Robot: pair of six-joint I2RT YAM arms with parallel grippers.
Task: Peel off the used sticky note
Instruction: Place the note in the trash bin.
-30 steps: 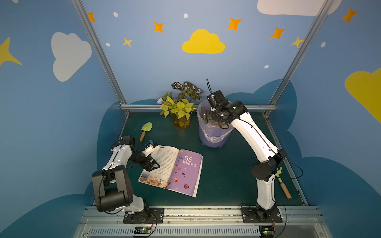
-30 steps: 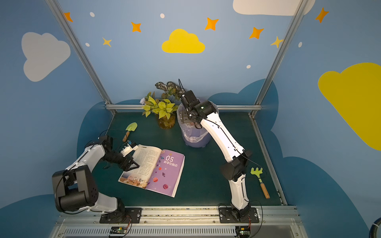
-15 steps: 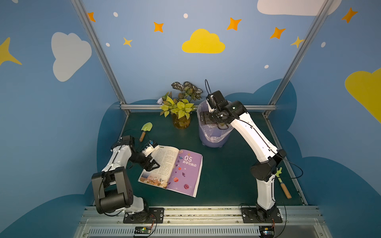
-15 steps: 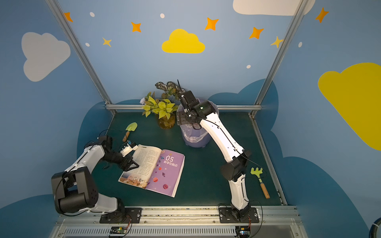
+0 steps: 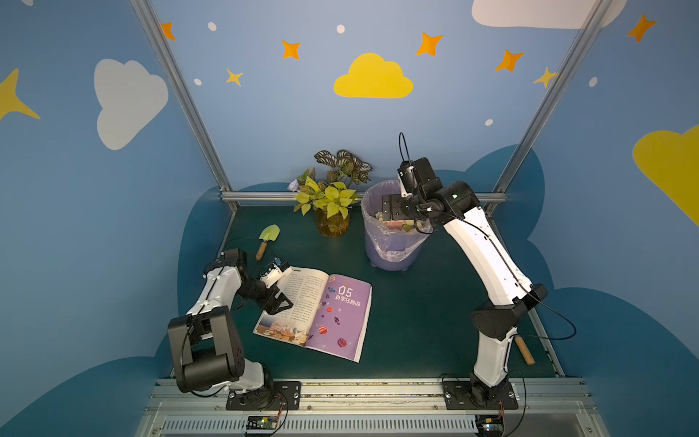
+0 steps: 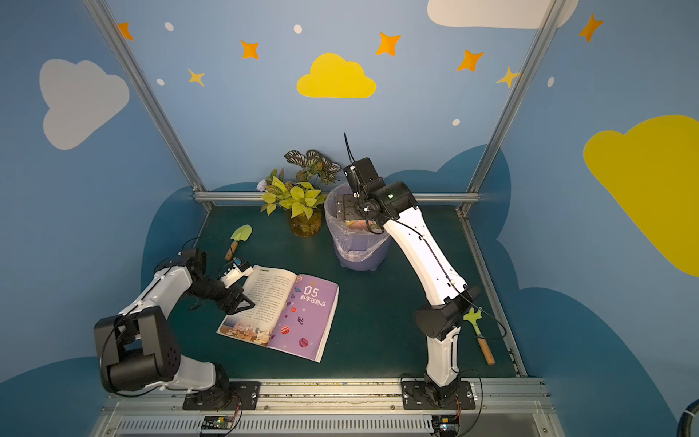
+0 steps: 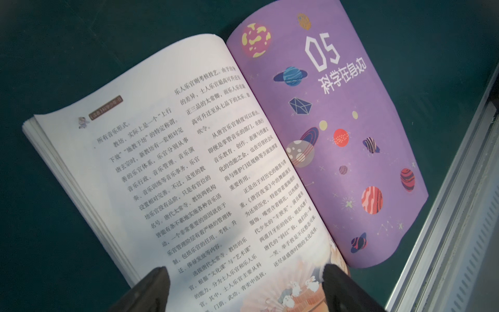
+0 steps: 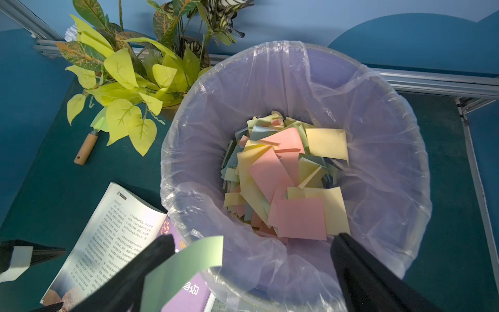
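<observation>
Top views dim, even light; wrist views brighter; sticky note [image 8: 183, 267] blurred.

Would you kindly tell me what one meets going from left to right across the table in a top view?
Trowel → plant → bin → rake. The book overlaps trowel and plant, so it is left out.

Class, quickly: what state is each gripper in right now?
Left gripper: open, holding nothing.
Right gripper: open; green sticky note clings to one finger.
</observation>
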